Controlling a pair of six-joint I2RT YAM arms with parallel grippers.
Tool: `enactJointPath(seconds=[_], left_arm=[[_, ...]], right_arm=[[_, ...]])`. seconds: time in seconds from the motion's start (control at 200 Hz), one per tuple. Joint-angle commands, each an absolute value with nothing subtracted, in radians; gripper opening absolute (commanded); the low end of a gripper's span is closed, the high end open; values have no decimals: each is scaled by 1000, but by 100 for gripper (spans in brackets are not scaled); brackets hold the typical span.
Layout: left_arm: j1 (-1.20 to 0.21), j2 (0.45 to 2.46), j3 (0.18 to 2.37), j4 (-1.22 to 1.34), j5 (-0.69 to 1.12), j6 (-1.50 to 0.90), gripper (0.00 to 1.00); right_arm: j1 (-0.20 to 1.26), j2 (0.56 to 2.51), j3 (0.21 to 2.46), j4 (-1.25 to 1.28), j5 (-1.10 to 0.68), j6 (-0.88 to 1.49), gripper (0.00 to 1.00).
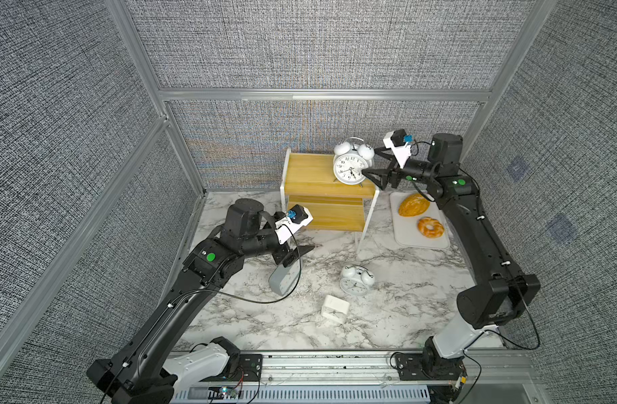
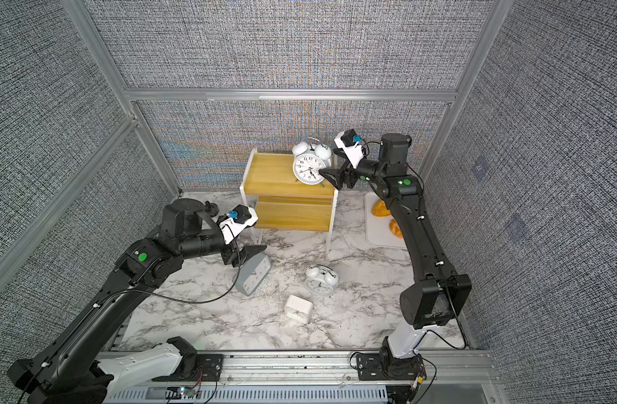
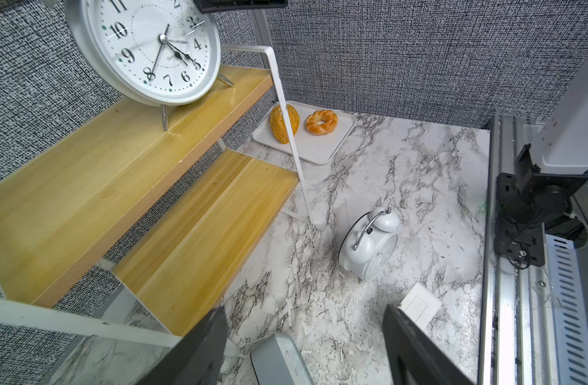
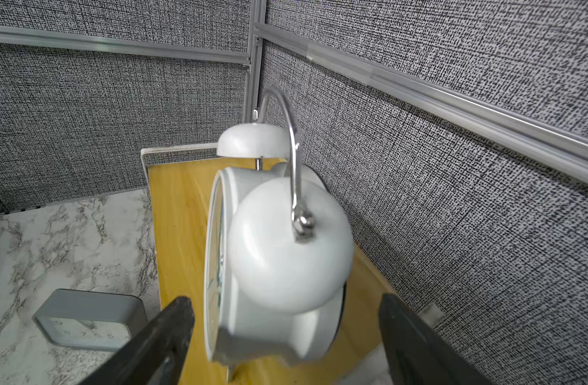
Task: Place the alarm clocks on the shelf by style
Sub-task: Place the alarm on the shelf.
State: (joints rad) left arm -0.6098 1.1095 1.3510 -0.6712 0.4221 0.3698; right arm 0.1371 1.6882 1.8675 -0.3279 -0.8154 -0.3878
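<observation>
A round white twin-bell alarm clock (image 1: 350, 168) (image 4: 276, 250) stands upright at the right end of the shelf's (image 1: 310, 182) top yellow board. My right gripper (image 1: 370, 161) (image 4: 286, 300) is open around it, with a gap on each side of its body. A second twin-bell clock (image 1: 356, 281) (image 3: 369, 246) stands on the marble table, and a small white rounded-square clock (image 1: 335, 308) lies in front of it. My left gripper (image 1: 293, 255) (image 3: 304, 310) hangs open well above the grey-blue rectangular clock (image 1: 284, 280) (image 3: 279, 360), not touching it.
A white tray (image 1: 405, 238) with a seeded loaf (image 1: 412, 205) and a ring-shaped bread (image 1: 430, 227) lies right of the shelf, under my right arm. The shelf's lower board (image 1: 324, 215) is bare. Fabric walls close in the back and both sides.
</observation>
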Motion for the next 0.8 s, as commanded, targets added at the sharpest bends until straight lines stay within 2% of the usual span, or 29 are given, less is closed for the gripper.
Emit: enactJointPath(seconds=[0.0,0.796], left_arm=[[-609,1108,1353,-683,430,378,79],[-609,1115,1353,-683,430,381,79]], right_arm=[[140,1691,1867,-309,-782,-377,91],[141,1684,1864,-353,-703,-426,91]])
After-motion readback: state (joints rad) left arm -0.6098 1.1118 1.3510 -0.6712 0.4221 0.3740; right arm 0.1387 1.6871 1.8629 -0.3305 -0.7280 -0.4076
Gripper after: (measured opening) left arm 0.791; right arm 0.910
